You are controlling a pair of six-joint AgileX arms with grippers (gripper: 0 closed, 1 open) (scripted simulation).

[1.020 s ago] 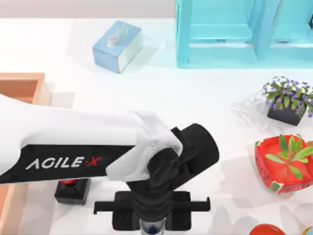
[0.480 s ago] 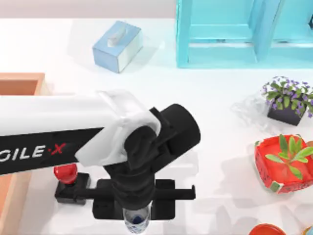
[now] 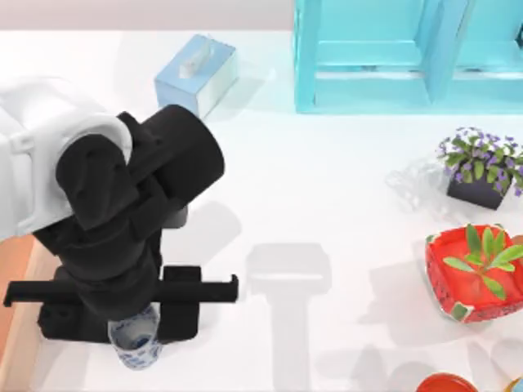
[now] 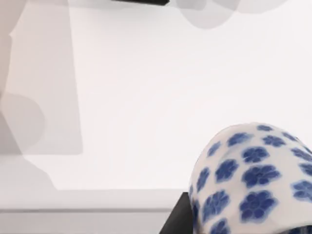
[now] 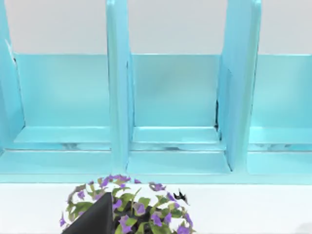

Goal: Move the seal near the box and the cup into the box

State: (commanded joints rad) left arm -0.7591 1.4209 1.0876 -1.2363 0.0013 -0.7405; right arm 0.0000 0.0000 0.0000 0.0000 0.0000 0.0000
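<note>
The left arm [image 3: 106,212] hides most of the box [image 3: 12,269].

Glazed white ceramic with blue flowers, the cup [image 3: 136,345] in my left gripper [image 3: 122,322] looks smooth and faintly glossy. My arm [image 3: 49,147] wears a matt white shell over matt black plastic. The table [image 3: 327,204] is smooth, matt white. The shelf [image 3: 409,53] has a flat turquoise painted finish; the bowl [image 3: 470,273] shines glossy red.
</note>
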